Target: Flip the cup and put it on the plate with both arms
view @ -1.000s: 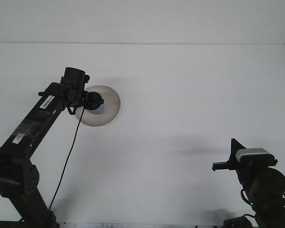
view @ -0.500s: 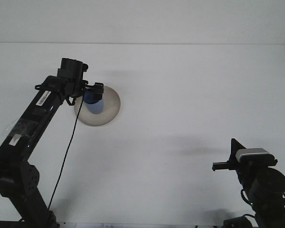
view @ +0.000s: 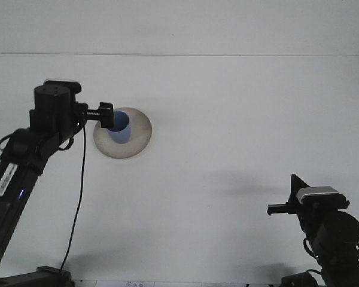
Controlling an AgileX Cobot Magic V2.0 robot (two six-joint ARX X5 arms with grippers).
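A blue cup (view: 120,127) stands upright, mouth up, on a beige plate (view: 137,139) at the left of a white table (view: 227,119). The left tool (view: 105,115) is rising away from the cup, fingers released. The right tool (view: 281,208) rests low at right; it is empty, but whether it is open or closed cannot be told.

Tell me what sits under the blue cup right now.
The blue cup stands mouth up on the round plate, which lies on the white table. The left gripper covers the cup's left edge from view, but does not touch it.
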